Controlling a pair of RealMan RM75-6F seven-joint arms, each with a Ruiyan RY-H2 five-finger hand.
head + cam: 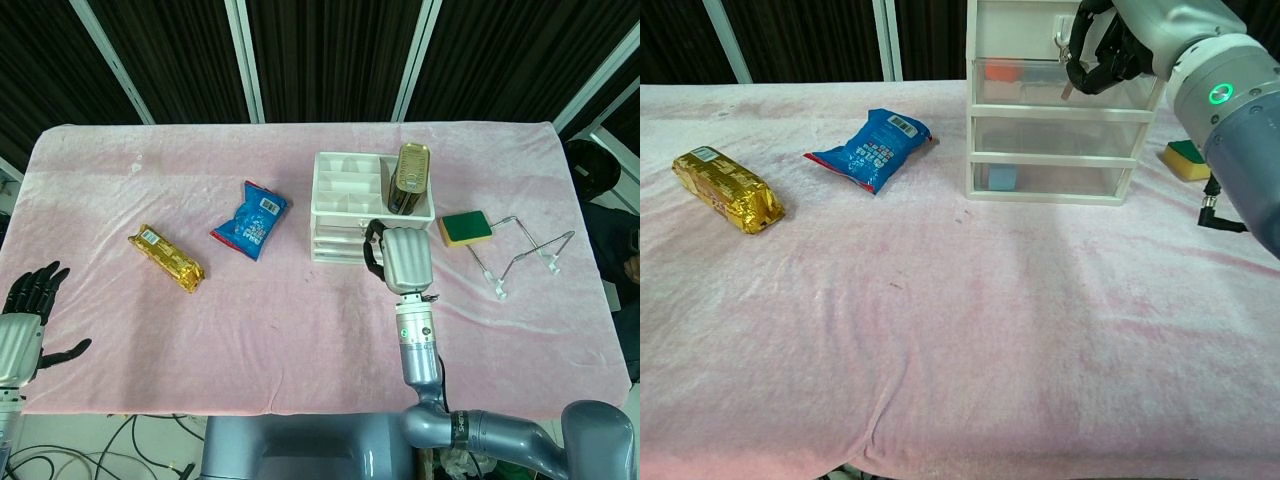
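My right hand (402, 258) (1108, 48) is at the front of the white three-drawer unit (345, 212) (1060, 130). Its fingers pinch a small metal item by the hook on the unit's front (1040, 75). The top drawer sits pushed in, with an orange item (1003, 72) showing through it. A blue item (1002, 178) lies in the bottom drawer. A tall olive tin (408, 178) stands on top of the unit. My left hand (30, 318) hovers off the table's near left corner, fingers spread and holding nothing.
A blue snack bag (252, 220) (870, 148) and a gold wrapped bar (168, 258) (728, 188) lie left of the drawers on the pink cloth (300, 320). A green-and-yellow sponge (465, 228) (1185, 158) and a wire rack (522, 255) lie to the right.
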